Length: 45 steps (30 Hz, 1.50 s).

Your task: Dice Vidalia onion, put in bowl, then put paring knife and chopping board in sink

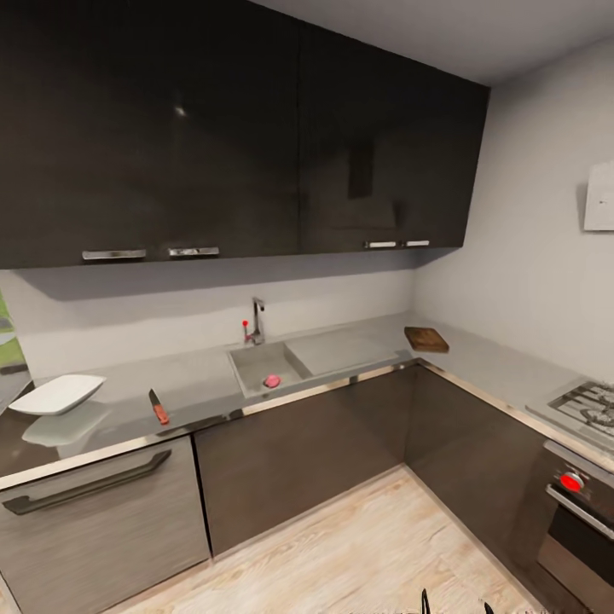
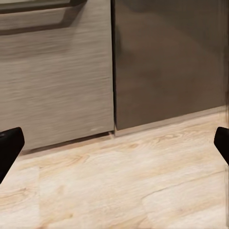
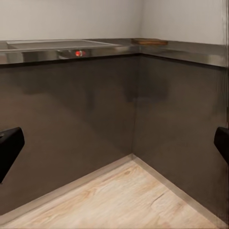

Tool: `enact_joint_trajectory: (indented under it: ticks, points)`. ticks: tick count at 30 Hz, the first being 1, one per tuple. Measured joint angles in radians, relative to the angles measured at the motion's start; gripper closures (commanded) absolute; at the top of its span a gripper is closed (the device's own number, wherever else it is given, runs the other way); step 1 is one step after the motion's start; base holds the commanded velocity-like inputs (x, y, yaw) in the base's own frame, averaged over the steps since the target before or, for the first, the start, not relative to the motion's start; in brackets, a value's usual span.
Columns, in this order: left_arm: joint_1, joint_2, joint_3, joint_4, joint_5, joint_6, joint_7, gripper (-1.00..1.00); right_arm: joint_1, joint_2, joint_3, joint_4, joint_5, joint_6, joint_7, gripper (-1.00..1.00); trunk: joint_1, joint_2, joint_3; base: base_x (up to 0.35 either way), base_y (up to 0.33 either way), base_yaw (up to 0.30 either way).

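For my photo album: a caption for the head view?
Onion waits in sink; knife, bowl, board on countertop.

Head view: high, stood back, facing the corner countertop [image 1: 341, 362]. Both wrist views: low, facing cabinet fronts [image 2: 167, 62] and floor [image 3: 119, 200].

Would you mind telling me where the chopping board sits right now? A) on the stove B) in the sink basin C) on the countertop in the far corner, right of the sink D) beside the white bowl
C: the chopping board lies on the corner of the countertop, apart from the sink.
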Motion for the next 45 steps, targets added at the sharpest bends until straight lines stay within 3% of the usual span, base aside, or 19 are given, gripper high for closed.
enact_joint_trajectory:
  ticks: [10, 21, 45]
  points:
    - [0.000, 0.000, 0.000, -0.001, 0.000, 0.000, 0.000, -1.00, 0.000, 0.000, 0.000, 0.000, 0.000, -0.001, 0.000, -1.00, 0.000, 0.000, -0.001, 0.000, 0.000, -0.263]
    - [0.000, 0.000, 0.000, 0.001, 0.000, 0.000, 0.000, -1.00, 0.000, 0.000, -0.003, 0.029, 0.000, 0.000, -0.002, -1.00, 0.000, 0.000, -0.001, 0.000, 0.000, -0.084]
    - [0.000, 0.000, 0.000, 0.002, -0.001, 0.000, 0.000, -1.00, 0.000, 0.000, -0.003, 0.034, 0.000, -0.002, -0.002, -1.00, 0.000, 0.000, -0.001, 0.000, 0.000, -0.243]
